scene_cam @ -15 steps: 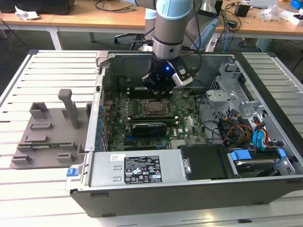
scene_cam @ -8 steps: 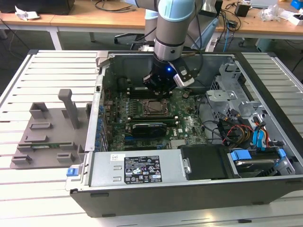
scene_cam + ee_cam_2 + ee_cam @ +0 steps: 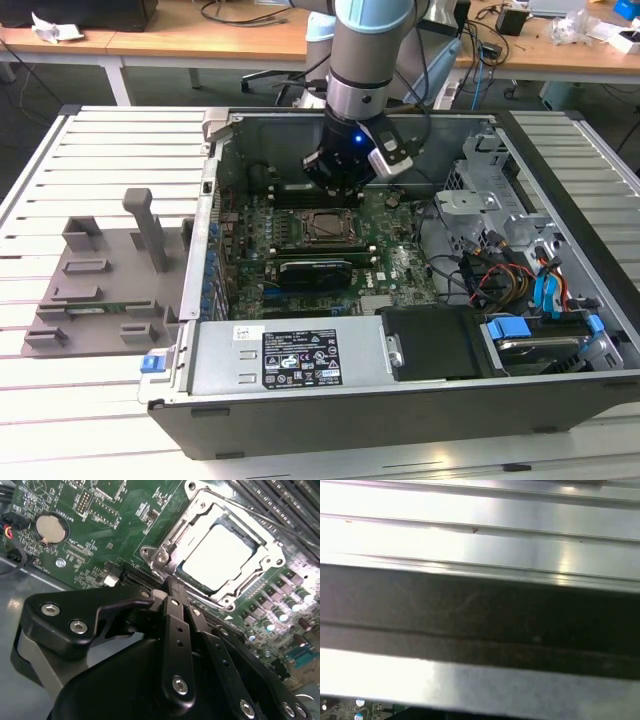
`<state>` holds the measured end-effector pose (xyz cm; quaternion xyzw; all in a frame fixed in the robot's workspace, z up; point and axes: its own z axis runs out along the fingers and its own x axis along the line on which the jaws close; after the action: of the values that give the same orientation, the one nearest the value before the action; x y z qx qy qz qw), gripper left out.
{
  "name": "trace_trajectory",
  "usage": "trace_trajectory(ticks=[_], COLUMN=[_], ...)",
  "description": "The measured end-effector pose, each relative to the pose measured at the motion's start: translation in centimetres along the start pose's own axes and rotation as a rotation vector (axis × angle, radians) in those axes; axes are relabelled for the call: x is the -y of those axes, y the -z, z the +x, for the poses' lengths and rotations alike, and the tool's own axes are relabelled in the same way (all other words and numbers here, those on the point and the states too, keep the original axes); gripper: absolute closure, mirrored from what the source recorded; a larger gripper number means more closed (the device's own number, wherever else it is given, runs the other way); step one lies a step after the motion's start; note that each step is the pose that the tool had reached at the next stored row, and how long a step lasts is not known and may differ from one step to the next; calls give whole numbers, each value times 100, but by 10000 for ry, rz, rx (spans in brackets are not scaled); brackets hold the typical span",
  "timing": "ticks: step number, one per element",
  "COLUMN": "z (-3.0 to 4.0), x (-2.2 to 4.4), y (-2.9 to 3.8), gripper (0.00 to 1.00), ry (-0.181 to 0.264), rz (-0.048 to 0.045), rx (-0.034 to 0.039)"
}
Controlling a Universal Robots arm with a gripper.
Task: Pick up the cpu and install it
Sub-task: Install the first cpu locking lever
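We see the small flat square silvery-grey cpu (image 3: pixel 216 556) already lying inside the silvery metal socket frame (image 3: pixel 162 555) on the green motherboard (image 3: pixel 100 510), flat and square to the frame's opening, which we judge is how it must sit so its underside meets the socket evenly. The frame surrounds it on all sides. In the exterior view the socket (image 3: pixel 322 228) sits near the middle of the board, inside the open black and grey metal computer case (image 3: pixel 300 420) that lies on its side on the slatted white surface (image 3: pixel 60 400).

The black gripper (image 3: pixel 172 592) hangs just beside the socket's near corner, apart from the chip. Its jaws look drawn together at the tips and pinch nothing. We judge the chip is placed and let go.
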<state>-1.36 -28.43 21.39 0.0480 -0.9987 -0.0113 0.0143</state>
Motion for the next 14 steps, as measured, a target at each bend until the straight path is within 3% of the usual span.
trace_trajectory(ticks=[3, 6, 8, 14], z=[1, 5, 7, 10], x=[16, 45, 74, 104], y=[9, 12, 13, 13], gripper=[89, 89, 89, 89], ry=[-4, -10, -12, -12], rz=[219, 348, 400, 416], rx=[-20, -33, -39, -40])
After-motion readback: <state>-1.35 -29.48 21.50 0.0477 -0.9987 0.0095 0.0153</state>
